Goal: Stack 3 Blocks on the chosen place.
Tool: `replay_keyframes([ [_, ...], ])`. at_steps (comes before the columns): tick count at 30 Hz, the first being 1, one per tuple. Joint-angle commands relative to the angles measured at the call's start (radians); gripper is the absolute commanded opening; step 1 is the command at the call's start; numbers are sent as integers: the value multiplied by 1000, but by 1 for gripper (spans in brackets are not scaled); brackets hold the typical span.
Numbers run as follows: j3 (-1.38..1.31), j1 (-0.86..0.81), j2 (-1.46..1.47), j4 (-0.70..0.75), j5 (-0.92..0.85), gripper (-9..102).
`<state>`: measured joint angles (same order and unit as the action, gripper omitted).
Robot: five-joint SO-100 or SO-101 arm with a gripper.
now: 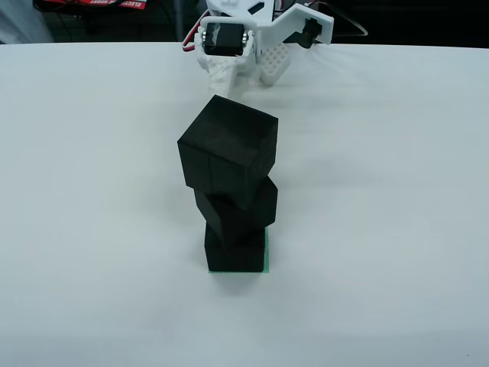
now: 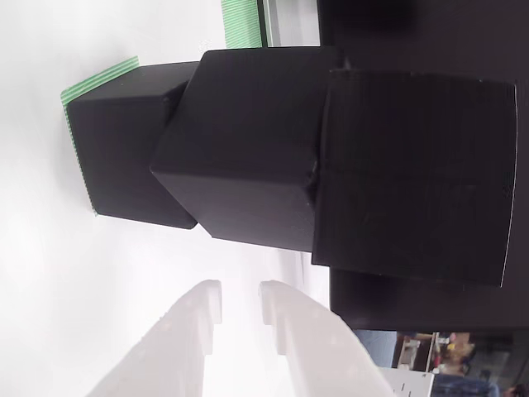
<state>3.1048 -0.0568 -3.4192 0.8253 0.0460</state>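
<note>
Just ahead of the empty, slightly parted claw, the three crookedly stacked blocks could topple if nudged.

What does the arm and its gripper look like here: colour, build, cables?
In the view from above, the gripper is white plastic around a black servo block, with red cable looping beside it. In the close side view, its two fingers are plain white with stepped tips.

green square: mostly hidden under bottom block | arm: cut by top edge, front view
</note>
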Motion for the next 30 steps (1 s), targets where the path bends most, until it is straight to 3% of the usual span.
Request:
replay_keyframes([
  [1, 43, 2, -12, -20, 6, 2],
  [30, 43, 12, -12, -20, -2, 2],
])
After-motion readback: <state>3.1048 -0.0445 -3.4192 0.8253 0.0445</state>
